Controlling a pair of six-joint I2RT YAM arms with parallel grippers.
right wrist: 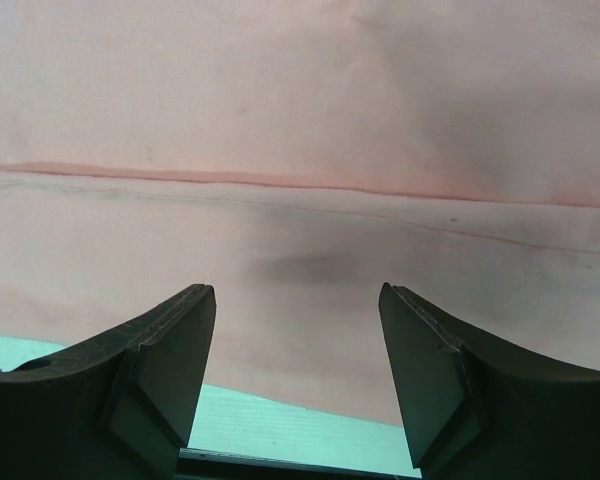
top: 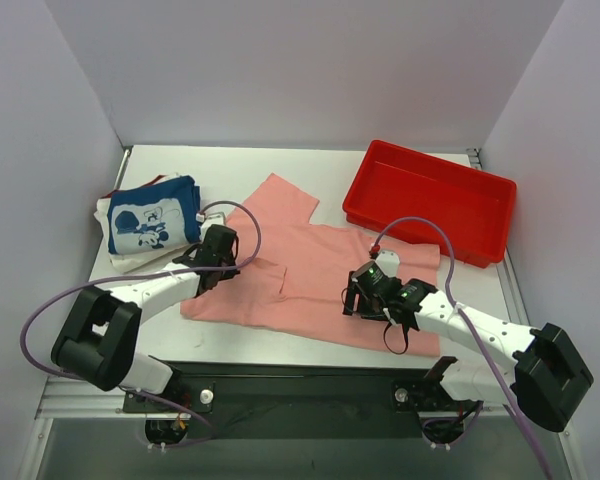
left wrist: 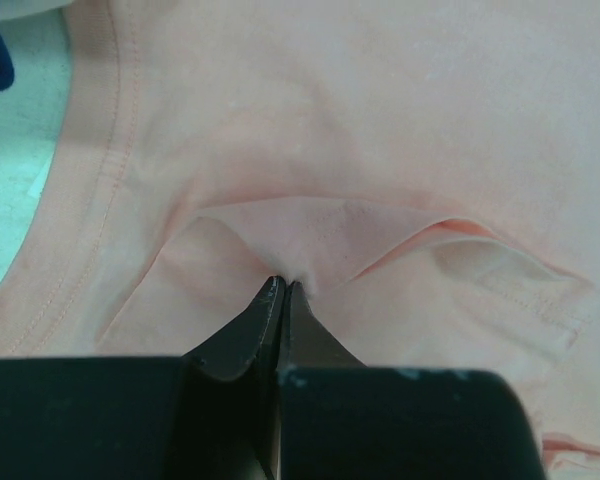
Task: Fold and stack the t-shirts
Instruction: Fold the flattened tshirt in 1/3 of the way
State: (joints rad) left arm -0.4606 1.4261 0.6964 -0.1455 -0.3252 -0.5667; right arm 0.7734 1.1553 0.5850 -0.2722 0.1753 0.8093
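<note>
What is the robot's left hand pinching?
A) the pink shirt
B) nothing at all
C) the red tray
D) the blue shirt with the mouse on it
A: in the left wrist view the left gripper is shut on a small raised pinch of the pink shirt.

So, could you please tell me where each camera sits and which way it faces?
Top external: above and behind the robot, looking down on pink t-shirt, red tray; both arms show.
Left wrist: on left arm, facing down; left pincer shut on a pinched fold.
Right wrist: on right arm, facing the hem; right pincer open.
Shared: all see the pink t-shirt.
</note>
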